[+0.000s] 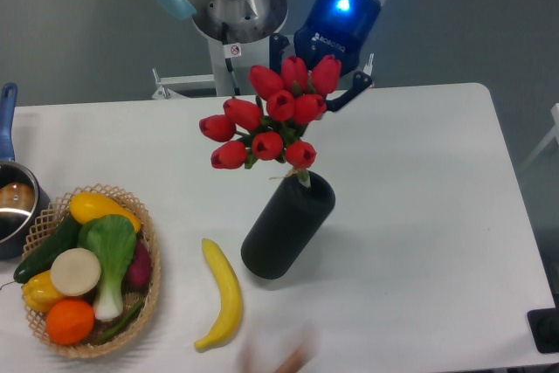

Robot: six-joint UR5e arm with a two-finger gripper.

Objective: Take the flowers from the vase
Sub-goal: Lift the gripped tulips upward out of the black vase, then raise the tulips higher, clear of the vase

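Inspecting lift: I find it incomplete.
Tool (320, 92): clenched on the flowers (269, 121), raised above the worktop (419, 216).
Vase (288, 225): tilted, stems seemingly in its mouth.
Remaining: I judge the stems must pull free.

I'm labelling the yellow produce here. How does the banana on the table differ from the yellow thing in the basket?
The banana lies alone on the bare table, while the yellow squash sits in the basket among other produce. The banana is long, thin and curved; the squash is shorter and plumper. The banana shows fully; the squash is partly covered by its neighbours. Both are plain yellow.
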